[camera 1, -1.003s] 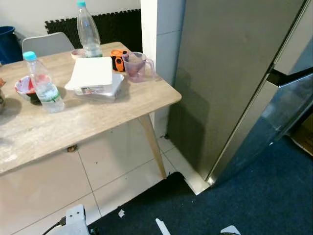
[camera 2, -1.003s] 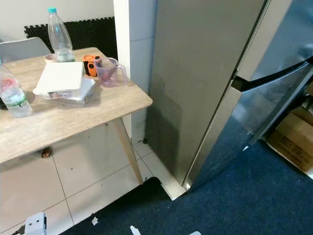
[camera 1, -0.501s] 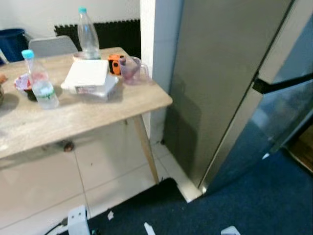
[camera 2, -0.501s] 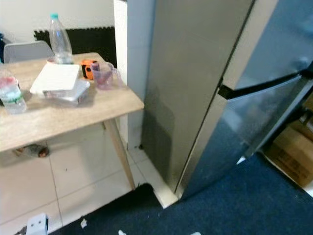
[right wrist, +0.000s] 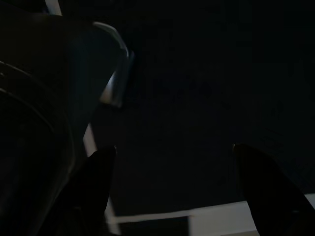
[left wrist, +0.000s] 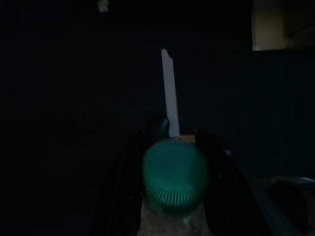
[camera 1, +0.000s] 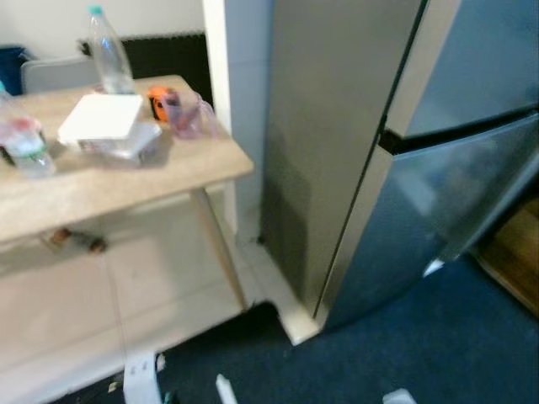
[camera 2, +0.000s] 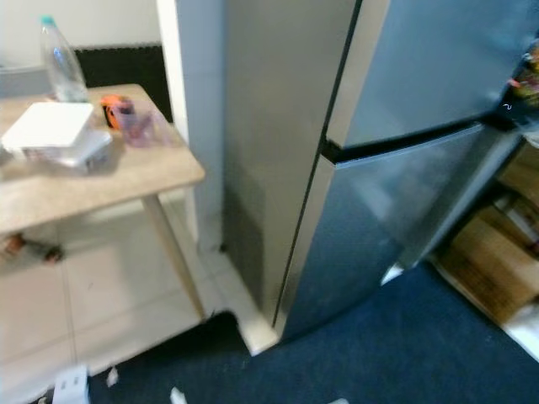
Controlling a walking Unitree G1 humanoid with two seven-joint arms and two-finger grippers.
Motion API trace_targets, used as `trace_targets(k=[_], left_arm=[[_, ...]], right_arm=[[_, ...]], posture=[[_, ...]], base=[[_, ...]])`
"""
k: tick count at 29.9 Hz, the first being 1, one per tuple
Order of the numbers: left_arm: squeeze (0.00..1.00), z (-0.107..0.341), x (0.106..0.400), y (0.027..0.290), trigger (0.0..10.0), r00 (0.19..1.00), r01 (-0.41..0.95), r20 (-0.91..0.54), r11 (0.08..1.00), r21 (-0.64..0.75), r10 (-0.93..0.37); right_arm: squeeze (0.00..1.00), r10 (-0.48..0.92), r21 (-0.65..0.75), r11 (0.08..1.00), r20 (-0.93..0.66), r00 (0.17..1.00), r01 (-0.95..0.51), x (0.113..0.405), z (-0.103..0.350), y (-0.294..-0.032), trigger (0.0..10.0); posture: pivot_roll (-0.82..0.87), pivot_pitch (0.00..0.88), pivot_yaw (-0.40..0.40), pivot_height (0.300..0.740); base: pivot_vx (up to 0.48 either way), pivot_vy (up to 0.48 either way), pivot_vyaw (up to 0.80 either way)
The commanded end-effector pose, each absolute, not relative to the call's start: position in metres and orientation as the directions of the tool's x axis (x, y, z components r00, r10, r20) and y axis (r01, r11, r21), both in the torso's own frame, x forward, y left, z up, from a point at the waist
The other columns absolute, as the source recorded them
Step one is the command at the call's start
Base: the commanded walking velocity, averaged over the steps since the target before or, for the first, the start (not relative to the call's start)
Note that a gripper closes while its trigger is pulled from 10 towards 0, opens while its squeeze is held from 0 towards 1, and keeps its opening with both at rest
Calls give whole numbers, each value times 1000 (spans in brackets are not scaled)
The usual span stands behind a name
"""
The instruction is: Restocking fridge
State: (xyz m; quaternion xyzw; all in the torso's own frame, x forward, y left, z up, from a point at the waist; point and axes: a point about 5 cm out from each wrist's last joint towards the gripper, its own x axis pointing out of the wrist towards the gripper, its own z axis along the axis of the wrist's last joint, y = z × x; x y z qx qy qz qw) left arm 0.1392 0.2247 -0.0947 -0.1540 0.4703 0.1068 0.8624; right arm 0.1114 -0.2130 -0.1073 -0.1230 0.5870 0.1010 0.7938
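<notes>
In the dim left wrist view, the left end effector [left wrist: 170, 147] is clamped on a ribbed green cap [left wrist: 175, 182], one black finger [left wrist: 130, 182] pressed to each side of it, with a pale strip [left wrist: 170, 93] lying on the dark floor beyond. The right end effector [right wrist: 172, 157] hangs with its two fingers [right wrist: 96, 172] spread wide apart and nothing between them (its wrist view is very dark, showing little more than a curved dark body with a pale edge on one side). Out ahead of the robot stands the tall stainless-steel fridge [camera 1: 404, 151], both doors closed, a dark seam dividing the upper door from the lower, its base meeting the dark blue carpet [camera 1: 438, 353]. To the fridge's left, past a white pillar [camera 1: 236, 76], is a light wooden worktop [camera 1: 109, 189] on angled legs over pale floor tiles [camera 1: 93, 311]. On the worktop sit a white-lidded food container [camera 1: 108, 126], a clear bottle [camera 1: 108, 59] with a teal cap behind it near the wall, a second bottle [camera 1: 24, 143] at the left edge of the left eye view, a translucent pink measuring jug [camera 1: 189, 114] near the corner closest to the pillar, and a small orange object [camera 1: 158, 101] just beside the jug. A grey chair back [camera 1: 55, 74] rises behind the worktop, and cardboard boxes [camera 2: 488, 261] sit on the floor to the right of the fridge.
</notes>
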Motion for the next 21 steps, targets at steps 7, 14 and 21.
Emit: trace_targets(k=[7,14,21], left_arm=[[0,-96,139,220,10000,528,-329,-849,926,-184,19],[0,-96,139,219,10000,527,-329,-850,926,-187,16],[0,-97,138,218,10000,524,-329,-852,926,-187,14]], right_arm=[[0,-33,-136,946,-944,328,-295,117,-106,-216,10000],[0,-28,-133,947,-941,336,-293,120,-105,-213,10000],[0,-27,-136,947,-936,350,-290,127,-103,-214,10000]], posture=[[-41,0,-40,740],[-42,0,-40,740],[-45,0,-41,740]], base=[[0,-450,550],[0,-450,0],[0,-450,0]])
